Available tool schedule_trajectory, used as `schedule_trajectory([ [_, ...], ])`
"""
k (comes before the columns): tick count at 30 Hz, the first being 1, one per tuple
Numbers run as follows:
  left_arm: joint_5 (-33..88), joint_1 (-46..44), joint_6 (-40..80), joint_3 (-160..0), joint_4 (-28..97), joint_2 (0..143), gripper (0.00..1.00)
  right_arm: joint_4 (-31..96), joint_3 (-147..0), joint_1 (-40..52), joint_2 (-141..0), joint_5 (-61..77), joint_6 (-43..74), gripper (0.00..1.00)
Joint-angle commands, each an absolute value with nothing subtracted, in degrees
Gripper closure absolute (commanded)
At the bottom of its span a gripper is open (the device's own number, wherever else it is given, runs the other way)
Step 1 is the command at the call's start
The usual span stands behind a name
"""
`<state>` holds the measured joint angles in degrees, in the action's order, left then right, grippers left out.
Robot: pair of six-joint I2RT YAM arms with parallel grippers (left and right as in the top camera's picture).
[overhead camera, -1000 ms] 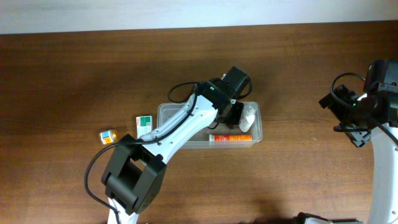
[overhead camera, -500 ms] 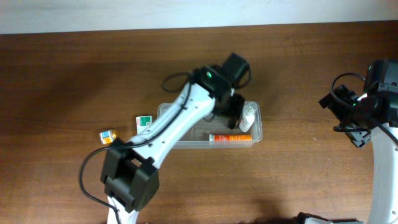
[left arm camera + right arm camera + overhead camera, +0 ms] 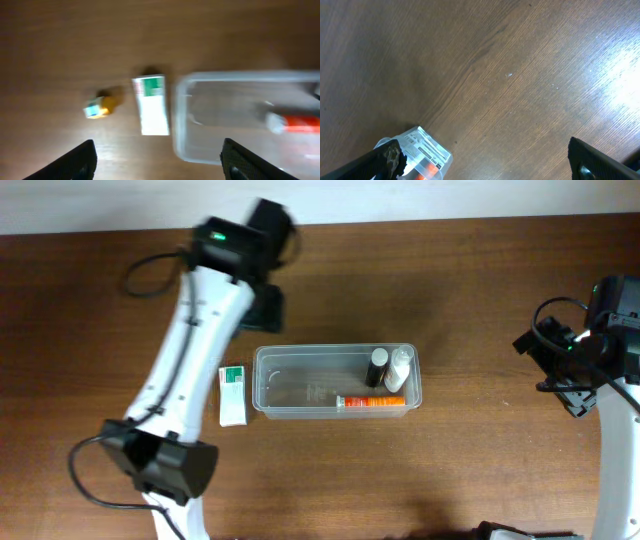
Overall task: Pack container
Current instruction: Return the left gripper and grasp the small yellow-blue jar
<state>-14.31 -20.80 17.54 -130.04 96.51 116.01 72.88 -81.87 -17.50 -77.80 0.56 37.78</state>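
Table (image 3: 480, 290) is dark brown wood grain and fills all three views. A pale strip of wall (image 3: 400, 200) runs along its far edge, past the left pincer (image 3: 157, 162) on the side away from the arm bases. Light: a hard bright glare on the wood ahead and to the right of the right pincer (image 3: 490, 165), and a softer sheen on the wood just in front of the left pincer.

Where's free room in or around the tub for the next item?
In the container, the left half is bare, from its left wall to the black bottle. Right end is crowded: that bottle, white bottle, orange tube. Outside, the table right of it is bare; a box lies beside the left wall.
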Motion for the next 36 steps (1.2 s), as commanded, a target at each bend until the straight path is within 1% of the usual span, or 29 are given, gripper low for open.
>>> schedule_trajectory([
  [1, -15.2, -15.55, 16.38, -127.72, 96.71, 113.65, 0.19, 72.86, -82.3, -17.69, -77.01, 0.67, 38.41, 0.02],
  [6, -13.06, -8.1, 16.36, -119.96, 96.53, 113.65, 0.19, 72.86, -82.3, -17.69, -77.01, 0.67, 38.39, 0.02],
  [9, -11.11, -4.6, 15.51, -113.12, 94.19, 113.65, 0.18, 72.86, -82.3, -17.69, -77.01, 0.67, 38.39, 0.02],
  [13, -8.91, -0.75, 13.72, -104.44, 88.55, 113.65, 0.18, 72.86, -82.3, -17.69, -77.01, 0.69, 38.41, 0.02],
  [19, -1.85, 4.25, 10.55, -95.04, 78.72, 113.65, 0.18, 72.86, -82.3, -17.69, -77.01, 0.67, 38.39, 0.02],
  [26, -1.93, 6.07, 9.28, -86.41, 73.19, 113.65, 0.18, 72.86, -82.3, -17.69, -77.01, 0.67, 38.39, 0.02],
  [36, -2.74, 6.2, 7.38, -79.53, 64.01, 113.65, 0.18, 72.86, -82.3, -17.69, -77.01, 0.67, 38.41, 0.02],
])
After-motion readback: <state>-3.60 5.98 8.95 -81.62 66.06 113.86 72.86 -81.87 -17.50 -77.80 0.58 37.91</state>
